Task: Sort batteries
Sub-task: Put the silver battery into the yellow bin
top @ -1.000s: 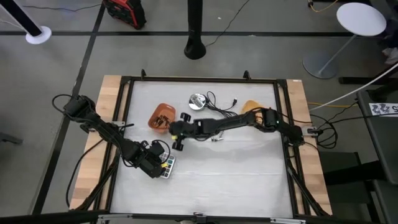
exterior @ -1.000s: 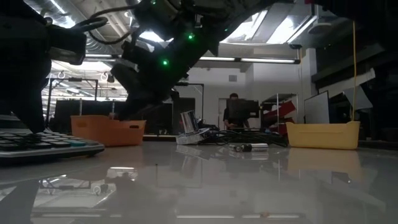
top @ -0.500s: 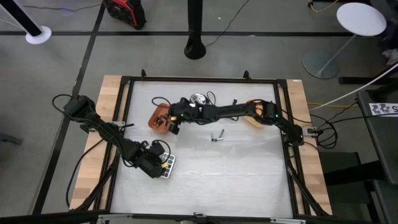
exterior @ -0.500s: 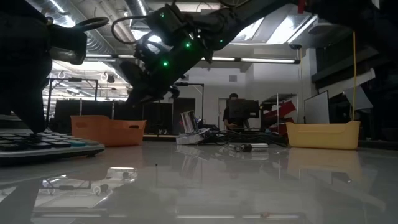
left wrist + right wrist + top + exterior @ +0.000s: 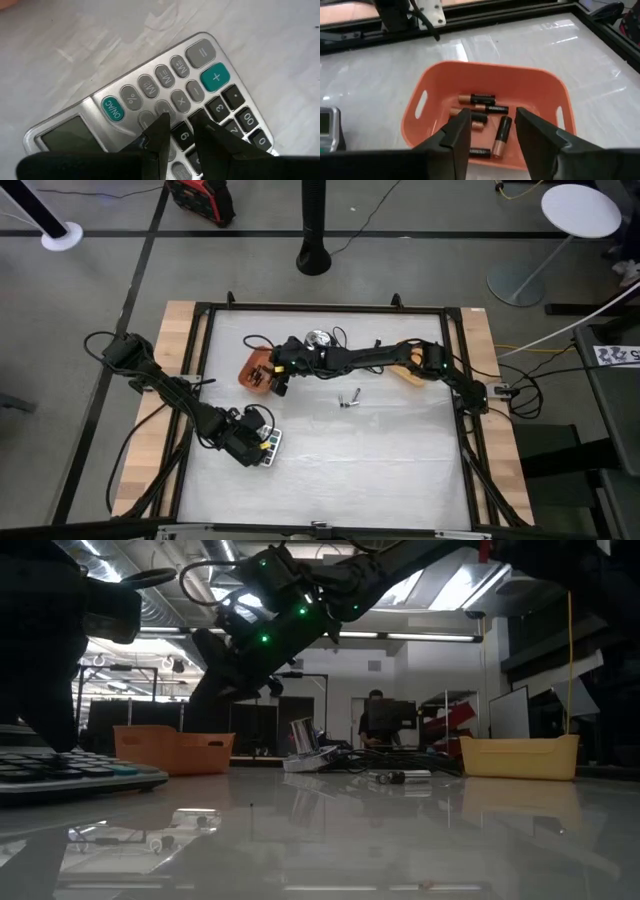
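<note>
Right end effector (image 5: 492, 132) hovers above orange bin (image 5: 540, 90) near table's far left corner, fingers apart, holding nothing. Batteries (image 5: 490, 122) lie inside bin. Left end effector (image 5: 180, 132), slightly open, empty, touches calculator (image 5: 150, 95) near left edge.

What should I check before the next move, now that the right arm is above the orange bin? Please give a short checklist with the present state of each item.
1. Right claw is over the orange bin: ok.
2. Right claw is empty, fingers apart with nothing between them: ok.
3. Batteries in the bin lie inside its walls, none on the rim: ok.
4. Loose batteries remain on the table near the middle, apart from both bins: not ok, sorting is not finished.
5. Left claw sits on the calculator, away from the right arm's path: ok.
6. Yellow bin contents: cannot tell, the arm and the wall hide the inside.
</note>
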Available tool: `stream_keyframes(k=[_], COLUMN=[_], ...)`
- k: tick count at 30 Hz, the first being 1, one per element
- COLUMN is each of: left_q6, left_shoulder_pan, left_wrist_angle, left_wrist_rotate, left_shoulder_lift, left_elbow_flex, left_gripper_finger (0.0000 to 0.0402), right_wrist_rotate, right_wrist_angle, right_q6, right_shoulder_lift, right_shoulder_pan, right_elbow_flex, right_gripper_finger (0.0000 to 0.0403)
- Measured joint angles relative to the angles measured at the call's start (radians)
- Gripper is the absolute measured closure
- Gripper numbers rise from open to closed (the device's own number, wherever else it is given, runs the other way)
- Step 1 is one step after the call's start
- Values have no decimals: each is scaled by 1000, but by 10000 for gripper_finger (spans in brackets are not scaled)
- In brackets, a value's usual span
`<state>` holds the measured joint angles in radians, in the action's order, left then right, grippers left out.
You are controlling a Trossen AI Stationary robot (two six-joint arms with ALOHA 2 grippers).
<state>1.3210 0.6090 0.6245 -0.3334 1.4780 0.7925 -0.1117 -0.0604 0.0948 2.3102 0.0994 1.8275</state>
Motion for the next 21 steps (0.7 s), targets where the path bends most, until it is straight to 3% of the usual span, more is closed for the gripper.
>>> stream_keyframes(k=[11, 21], left_q6=[-95, -346], left_shoulder_pan=[-21, -116], left_wrist_angle=[-41, -168], left_wrist_rotate=[-46, -268], left_shoulder_lift=[0, 0], left_elbow_flex=[39, 71], left_gripper_finger=[325, 325], right_wrist_rotate=[-5, -9], right_wrist_angle=[-455, -917], right_q6=[-207, -249], right_shoulder_lift=[-145, -281], right_shoulder_pan=[5, -38], right_elbow_flex=[1, -4], right_gripper_finger=[253, 253])
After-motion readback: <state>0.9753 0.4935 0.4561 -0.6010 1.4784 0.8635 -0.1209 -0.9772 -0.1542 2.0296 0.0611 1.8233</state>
